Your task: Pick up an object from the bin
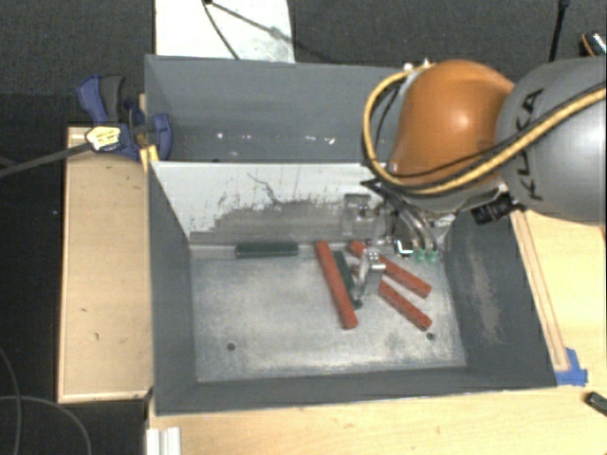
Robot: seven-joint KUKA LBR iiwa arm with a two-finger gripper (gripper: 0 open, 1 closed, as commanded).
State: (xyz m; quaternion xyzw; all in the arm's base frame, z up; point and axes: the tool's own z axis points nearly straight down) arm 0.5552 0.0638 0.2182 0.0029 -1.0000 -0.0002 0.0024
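1. Grey metal bin (247, 339) holds a few loose bars on its floor, most of them gathered right of the middle.
2. The end effector (368, 275) hangs low into that cluster. It sits under the arm's orange wrist cover (450, 112), which reaches in from the right.
3. I cannot tell whether the end effector is open or closed, nor whether it has hold of anything, since its tip is lost among the bars.
4. Nearest to it is a dark green bar, then a long red-brown bar (334, 282). The long bar lies flat on the bin floor, running aslant from near the back wall toward the front. The end effector's tip is just beside the green bar's right flank, touching or nearly so.
5. Two shorter red-brown bars (406, 281) lie just right of the tip, one in front of the other, both aslant.
6. Another dark green bar (266, 249) lies apart at the foot of the back wall, left of the cluster.
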